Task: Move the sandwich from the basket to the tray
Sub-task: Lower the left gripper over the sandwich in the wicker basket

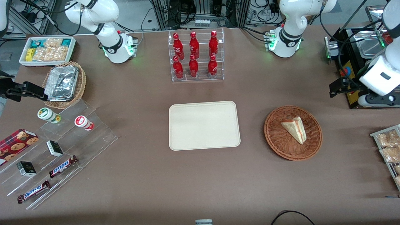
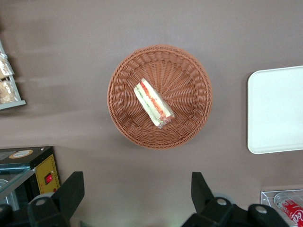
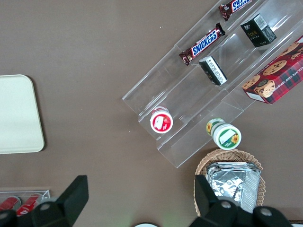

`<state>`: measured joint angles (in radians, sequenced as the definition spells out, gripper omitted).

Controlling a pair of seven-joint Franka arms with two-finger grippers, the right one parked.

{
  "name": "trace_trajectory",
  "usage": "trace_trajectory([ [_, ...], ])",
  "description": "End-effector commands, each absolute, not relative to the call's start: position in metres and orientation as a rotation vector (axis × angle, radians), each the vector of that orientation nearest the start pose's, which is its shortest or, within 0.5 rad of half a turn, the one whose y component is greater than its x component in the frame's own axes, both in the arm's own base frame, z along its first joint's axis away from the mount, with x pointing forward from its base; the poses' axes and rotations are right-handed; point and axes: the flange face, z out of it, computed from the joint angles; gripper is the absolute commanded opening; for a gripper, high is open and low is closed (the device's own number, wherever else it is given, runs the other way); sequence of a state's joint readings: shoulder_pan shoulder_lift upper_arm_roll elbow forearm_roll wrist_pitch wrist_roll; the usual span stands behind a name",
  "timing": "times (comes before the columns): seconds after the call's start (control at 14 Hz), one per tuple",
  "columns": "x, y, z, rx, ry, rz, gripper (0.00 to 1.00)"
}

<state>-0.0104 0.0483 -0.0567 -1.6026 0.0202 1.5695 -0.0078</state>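
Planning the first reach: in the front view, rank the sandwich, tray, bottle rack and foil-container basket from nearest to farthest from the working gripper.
From the open gripper, at the working arm's end of the table:
1. sandwich, in the basket.
2. tray, mid-table.
3. bottle rack, farther from the camera than the tray.
4. foil-container basket, toward the parked arm's end.

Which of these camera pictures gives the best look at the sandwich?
The left wrist view: the open gripper hangs high above the sandwich, showing its filling stripes. The front view shows it smaller, in the basket. The right wrist view misses it.
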Motion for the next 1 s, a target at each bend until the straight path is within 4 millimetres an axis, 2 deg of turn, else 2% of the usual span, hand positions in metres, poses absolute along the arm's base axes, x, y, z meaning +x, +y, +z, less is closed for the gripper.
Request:
trace_trajectory([
  [0.0,0.577,-0.033,0.539,-3.101,0.061,0.114,1.00],
  [0.14,0.577,-0.036,0.505,-3.102,0.018,0.089,1.00],
  [0.29,0.573,-0.037,0.469,-3.078,-0.101,0.043,1.00],
  [0.43,0.567,-0.041,0.433,-3.075,-0.290,-0.025,1.00],
  [0.64,0.546,-0.043,0.384,-3.050,-0.611,-0.116,1.00],
  [0.71,0.541,-0.049,0.371,-3.038,-0.727,-0.156,1.00],
  [0.79,0.537,-0.054,0.357,-3.028,-0.789,-0.158,1.00],
  [0.93,0.531,-0.056,0.336,-3.029,-0.786,-0.138,1.00],
])
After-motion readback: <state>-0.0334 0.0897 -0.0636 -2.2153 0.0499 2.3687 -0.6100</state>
